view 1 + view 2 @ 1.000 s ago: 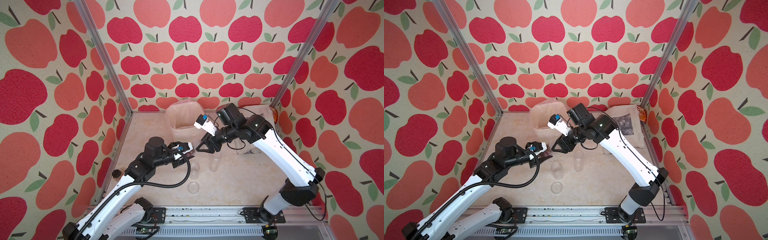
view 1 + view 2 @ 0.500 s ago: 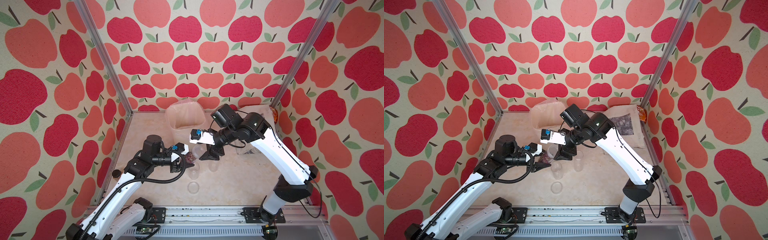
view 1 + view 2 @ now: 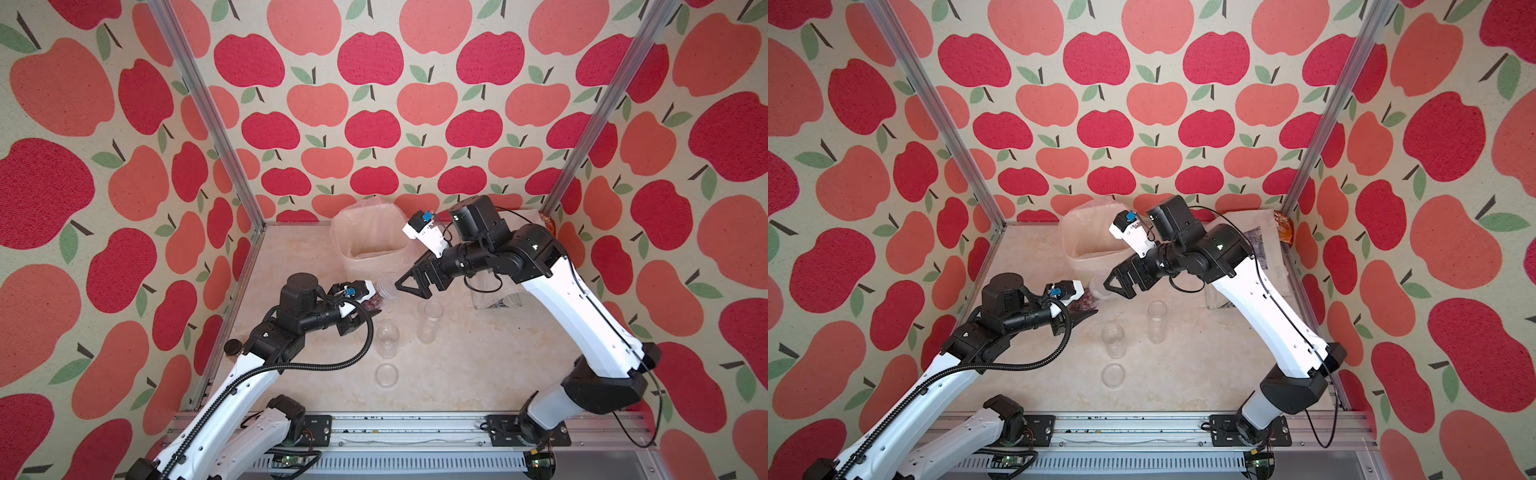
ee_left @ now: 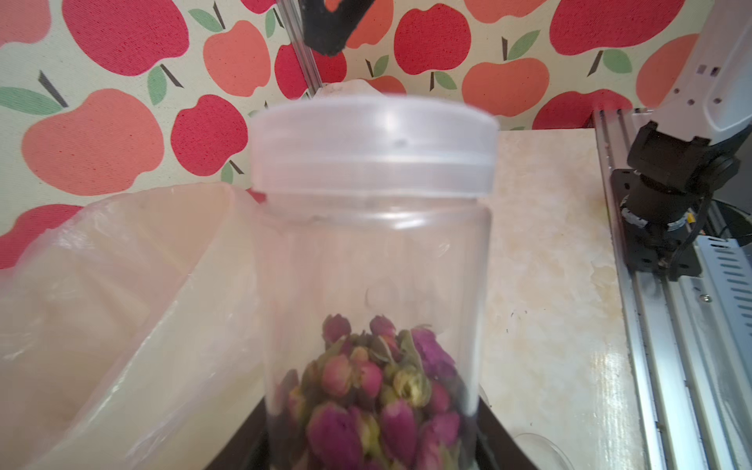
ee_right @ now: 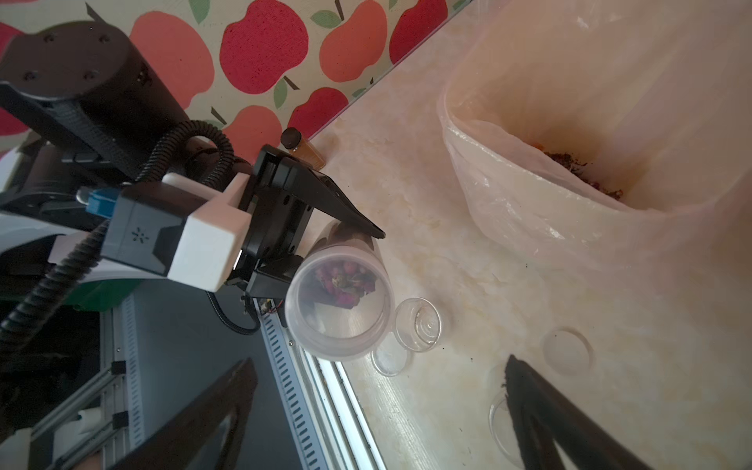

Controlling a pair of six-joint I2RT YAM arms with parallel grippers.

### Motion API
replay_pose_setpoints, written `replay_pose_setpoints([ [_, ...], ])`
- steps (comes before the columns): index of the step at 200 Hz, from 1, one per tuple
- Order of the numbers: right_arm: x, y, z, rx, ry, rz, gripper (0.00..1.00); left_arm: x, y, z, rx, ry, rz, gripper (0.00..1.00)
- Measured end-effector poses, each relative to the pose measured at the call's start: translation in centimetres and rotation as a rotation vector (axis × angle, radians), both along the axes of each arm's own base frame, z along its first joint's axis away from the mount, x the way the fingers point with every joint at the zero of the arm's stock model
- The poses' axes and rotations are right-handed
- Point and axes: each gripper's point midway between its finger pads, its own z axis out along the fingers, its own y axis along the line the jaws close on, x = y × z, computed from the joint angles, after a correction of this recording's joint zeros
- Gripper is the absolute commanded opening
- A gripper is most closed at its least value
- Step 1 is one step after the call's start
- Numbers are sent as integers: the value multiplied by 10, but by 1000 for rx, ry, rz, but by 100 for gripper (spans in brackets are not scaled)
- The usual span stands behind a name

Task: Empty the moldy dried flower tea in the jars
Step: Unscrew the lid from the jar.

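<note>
Currently showing pink-purple dried flower tea [image 4: 366,386] heaped at the base end of a clear jar [image 4: 374,252], lid [image 4: 374,146] on, held off the table and tipped sideways by the left gripper [image 5: 325,252], jaws clamped tight on its body. Just beside the lid end, right gripper [image 3: 415,286] with jaws spread wide, gripping nothing. Below on the table [image 3: 478,365], two empty jars [image 3: 387,338] [image 3: 430,320] upright, loose lid [image 3: 386,375] near them, lined bin [image 3: 374,257] behind, dark crumbs inside.
</note>
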Motion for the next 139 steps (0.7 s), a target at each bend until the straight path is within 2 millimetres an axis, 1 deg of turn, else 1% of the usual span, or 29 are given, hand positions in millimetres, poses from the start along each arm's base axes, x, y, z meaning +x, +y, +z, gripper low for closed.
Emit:
replay_pose_setpoints([
  [26, -5, 13, -4, 53, 126, -36, 99, 3, 1, 1, 16, -33, 20, 6],
  [50, -8, 23, -13, 58, 194, -44, 92, 5, 1, 0, 28, -42, 30, 6],
  [68, -9, 28, -16, 57, 215, -46, 87, 5, 1, -1, 35, -47, 36, 6],
  [96, -7, 31, -22, 46, 234, -55, 79, 5, 0, -1, 44, -58, 34, 6],
  [110, -6, 32, -24, 41, 238, -55, 74, 6, 0, -2, 47, -60, 35, 6],
  [139, -7, 36, -31, 21, 246, -47, 71, 7, 0, -4, 53, -55, 40, 6],
])
